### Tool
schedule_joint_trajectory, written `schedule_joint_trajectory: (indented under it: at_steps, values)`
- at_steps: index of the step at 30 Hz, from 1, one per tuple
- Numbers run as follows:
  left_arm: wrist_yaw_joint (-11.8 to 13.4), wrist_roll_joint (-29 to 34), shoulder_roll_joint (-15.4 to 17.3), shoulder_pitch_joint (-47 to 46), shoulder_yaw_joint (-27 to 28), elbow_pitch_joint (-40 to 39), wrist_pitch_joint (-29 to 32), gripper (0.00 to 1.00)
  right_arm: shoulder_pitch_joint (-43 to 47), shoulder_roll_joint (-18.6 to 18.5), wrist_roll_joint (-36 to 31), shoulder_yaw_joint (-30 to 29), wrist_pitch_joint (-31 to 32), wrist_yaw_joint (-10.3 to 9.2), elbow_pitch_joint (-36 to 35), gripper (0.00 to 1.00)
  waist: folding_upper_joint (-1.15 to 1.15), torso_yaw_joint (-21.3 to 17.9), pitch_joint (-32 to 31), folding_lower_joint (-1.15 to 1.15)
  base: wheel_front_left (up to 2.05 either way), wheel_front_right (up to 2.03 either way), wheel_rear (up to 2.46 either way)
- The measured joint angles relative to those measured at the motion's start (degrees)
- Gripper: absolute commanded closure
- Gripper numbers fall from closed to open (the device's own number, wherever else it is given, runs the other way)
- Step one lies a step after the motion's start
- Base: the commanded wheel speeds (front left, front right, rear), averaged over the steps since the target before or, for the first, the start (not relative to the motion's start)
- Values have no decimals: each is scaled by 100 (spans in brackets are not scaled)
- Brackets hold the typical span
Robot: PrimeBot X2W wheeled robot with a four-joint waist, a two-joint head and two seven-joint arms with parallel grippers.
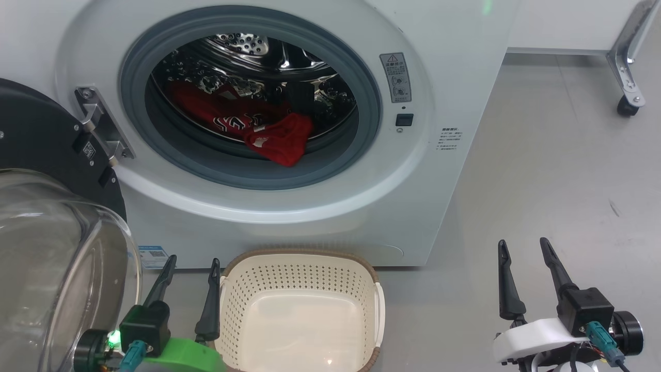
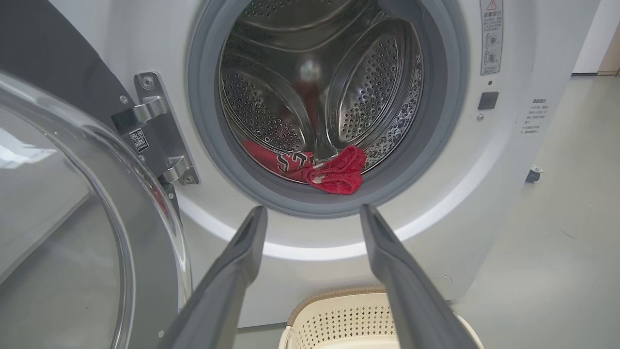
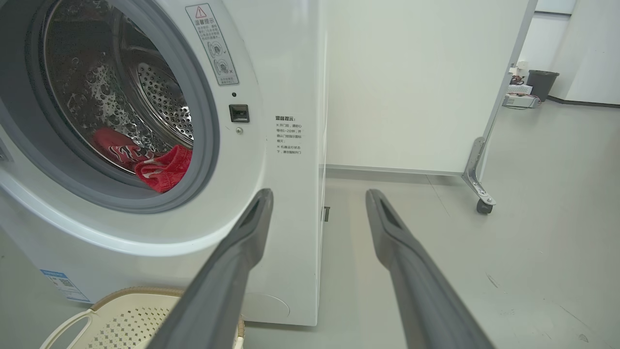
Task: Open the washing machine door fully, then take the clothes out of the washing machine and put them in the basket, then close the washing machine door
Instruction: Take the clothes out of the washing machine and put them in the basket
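Note:
The white washing machine [image 1: 444, 77] stands in front of me with its round black door [image 1: 36, 139] swung open to the left, the clear glass bowl [image 1: 57, 268] bulging toward me. Red clothes [image 1: 279, 137] with white lettering lie at the front of the steel drum, one fold draped on the grey gasket; they show too as clothes [image 2: 334, 172] and clothes [image 3: 162, 169]. The cream basket [image 1: 299, 258] sits empty on the floor below the opening. My left gripper [image 1: 192, 264] is open, low between glass bowl and basket. My right gripper [image 1: 522, 247] is open over bare floor, right of the machine.
A white partition on a caster [image 1: 626, 106] stands at the back right. The door hinge bracket [image 1: 100, 129] juts from the machine's left side. Grey floor [image 1: 557, 196] lies open to the right. A dark bin [image 3: 541, 83] stands far off.

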Motion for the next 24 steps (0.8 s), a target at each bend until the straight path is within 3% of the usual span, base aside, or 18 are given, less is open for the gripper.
schedule_joint_trajectory:
  at_steps: [20,24]
  values:
    - [5,8,-40,-243,-57,43,46,0,-53,2,-53,60,0,2,-68,0,0,-33,286,0,0,0,0]
    - [-119,2,-63,-511,-151,76,147,0,-124,3,-60,83,0,2,-125,0,0,-77,449,0,0,0,0]
